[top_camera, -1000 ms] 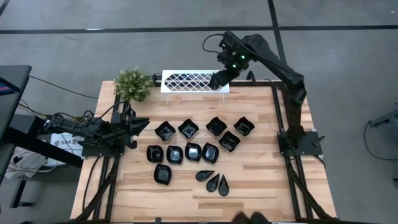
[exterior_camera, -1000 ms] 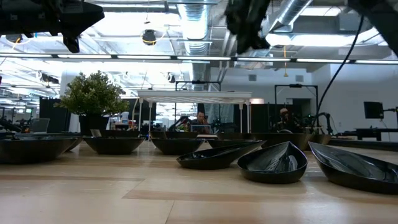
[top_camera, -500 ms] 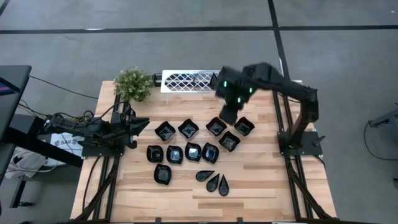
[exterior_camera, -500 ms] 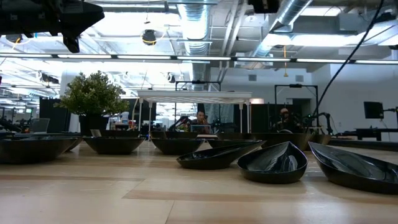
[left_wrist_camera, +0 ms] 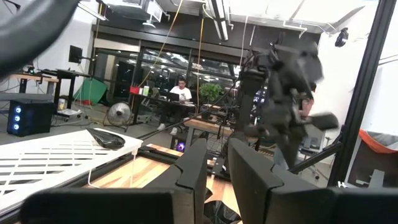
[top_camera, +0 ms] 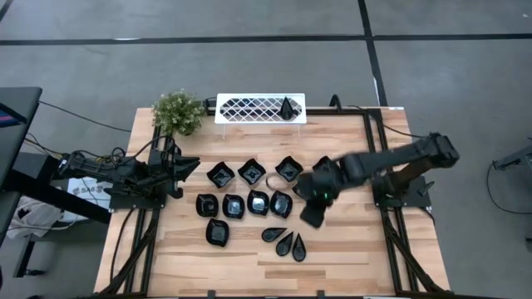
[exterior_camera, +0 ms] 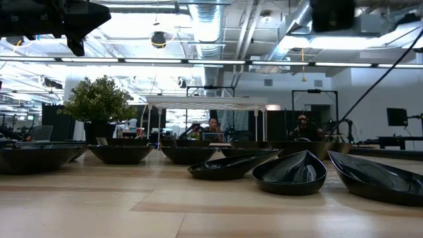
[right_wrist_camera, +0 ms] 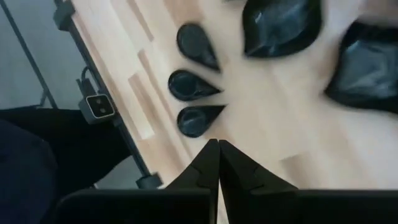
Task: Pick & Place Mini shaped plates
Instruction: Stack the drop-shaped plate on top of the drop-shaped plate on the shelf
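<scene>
- Right claw [top_camera: 313, 216] is clenched on nothing, its two fingers pressed flat together in its wrist view, hanging over bare wood just beside the dish cluster.
- That placement makes sense: it looks straight down on the three teardrop plates [right_wrist_camera: 194, 85], which lie in a tight row near the counter's front edge, points all turned the same way. My guess is one of these is the next pick, and the fingers will have to part first.
- The bigger mini shaped plates [top_camera: 249, 193] sit in loose rows across the middle of the counter [top_camera: 349, 257], each apart from its neighbours, which leaves room for a finger to slip over a rim.
- One dark teardrop plate [top_camera: 288, 108] already rests on the white lattice rack [top_camera: 249, 108] at the back edge, so the rack reads as the drop-off spot.
- Left claw [top_camera: 189, 166] waits at the counter's left side, fingers slightly parted and carrying nothing, well clear of the working arm's path.
- The green plant [top_camera: 178, 112] stands beside the rack, out of the way.
</scene>
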Robot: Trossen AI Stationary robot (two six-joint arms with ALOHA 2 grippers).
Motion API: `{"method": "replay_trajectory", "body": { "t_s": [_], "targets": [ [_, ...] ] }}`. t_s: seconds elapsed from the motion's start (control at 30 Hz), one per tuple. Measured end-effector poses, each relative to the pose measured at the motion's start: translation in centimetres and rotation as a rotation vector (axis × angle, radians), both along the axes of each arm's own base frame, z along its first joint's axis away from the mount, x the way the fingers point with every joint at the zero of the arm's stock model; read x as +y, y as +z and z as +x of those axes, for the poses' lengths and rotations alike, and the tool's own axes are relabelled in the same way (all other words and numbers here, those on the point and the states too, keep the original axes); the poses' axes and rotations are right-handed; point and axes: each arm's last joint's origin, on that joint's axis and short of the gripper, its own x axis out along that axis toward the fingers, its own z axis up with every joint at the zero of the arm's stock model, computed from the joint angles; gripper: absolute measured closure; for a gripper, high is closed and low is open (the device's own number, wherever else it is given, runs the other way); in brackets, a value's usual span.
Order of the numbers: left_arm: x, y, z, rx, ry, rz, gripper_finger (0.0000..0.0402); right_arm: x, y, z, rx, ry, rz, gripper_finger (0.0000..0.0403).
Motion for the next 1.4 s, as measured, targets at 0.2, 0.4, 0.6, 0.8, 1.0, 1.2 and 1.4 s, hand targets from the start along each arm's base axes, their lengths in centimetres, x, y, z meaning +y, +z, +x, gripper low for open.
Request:
{"method": "replay_trajectory", "body": {
  "t_s": [0.2, 0.4, 0.6, 0.8, 1.0, 1.2, 1.4],
  "targets": [
    [0.0, 0.0, 0.0, 0.000, 0.000, 0.000, 0.0334, 4.4, -5.2, -0.7, 0.073, -0.023, 0.062, 0.0402],
    [0.0, 0.0, 0.0, 0.000, 0.000, 0.000, 0.0334, 6.9, -8.8, -0.2, 0.155, -0.018, 0.043, 0.0402],
    [0.0, 0.0, 0.0, 0.000, 0.000, 0.000, 0.0334, 7.9, -11.8, 1.6, 0.169, -0.014, 0.037, 0.0394],
    [0.0, 0.0, 0.0, 0.000, 0.000, 0.000, 0.0334, 8.3, -13.8, 2.7, 0.175, -0.005, 0.029, 0.0344],
    [0.0, 0.0, 0.0, 0.000, 0.000, 0.000, 0.0334, 8.4, -14.0, 2.7, 0.186, -0.033, 0.026, 0.0303],
    [0.0, 0.0, 0.0, 0.000, 0.000, 0.000, 0.0334, 7.8, -14.1, 3.0, 0.138, -0.098, -0.064, 0.0296],
    [0.0, 0.0, 0.0, 0.000, 0.000, 0.000, 0.0334, 6.9, -14.1, 3.4, 0.144, -0.127, -0.070, 0.0295]
  ]
}}
